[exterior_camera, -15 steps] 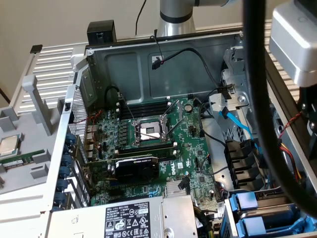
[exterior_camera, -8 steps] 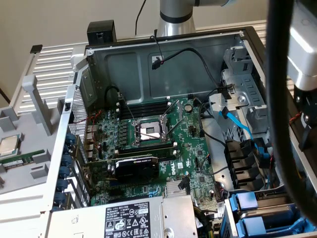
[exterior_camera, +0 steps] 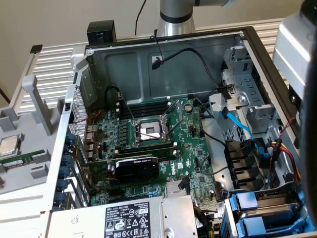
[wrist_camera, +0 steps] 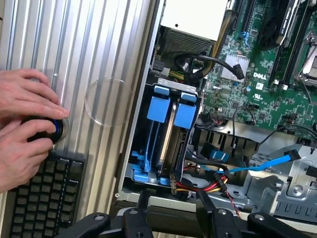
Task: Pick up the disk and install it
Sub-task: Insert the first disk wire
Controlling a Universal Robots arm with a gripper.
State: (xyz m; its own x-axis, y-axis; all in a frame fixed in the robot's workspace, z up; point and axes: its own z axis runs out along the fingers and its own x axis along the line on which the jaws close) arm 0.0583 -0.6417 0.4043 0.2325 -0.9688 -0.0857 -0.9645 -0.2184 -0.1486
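grpr [wrist_camera: 174,212] fingers apart, holding nothing, over drive bay [wrist_camera: 141,171] of open PC case | disk [wrist_camera: 170,130] prob. the silver edge betw. two blue carrier tabs [wrist_camera: 160,108] in bay, label unseen so unsure | progress: looks seated, install seemingly done | person's hands [wrist_camera: 25,124] at kbd [wrist_camera: 44,198]

The disk [wrist_camera: 161,109] is seen seated on edge in the drive cage [wrist_camera: 130,171], its blue carrier front turned outward.
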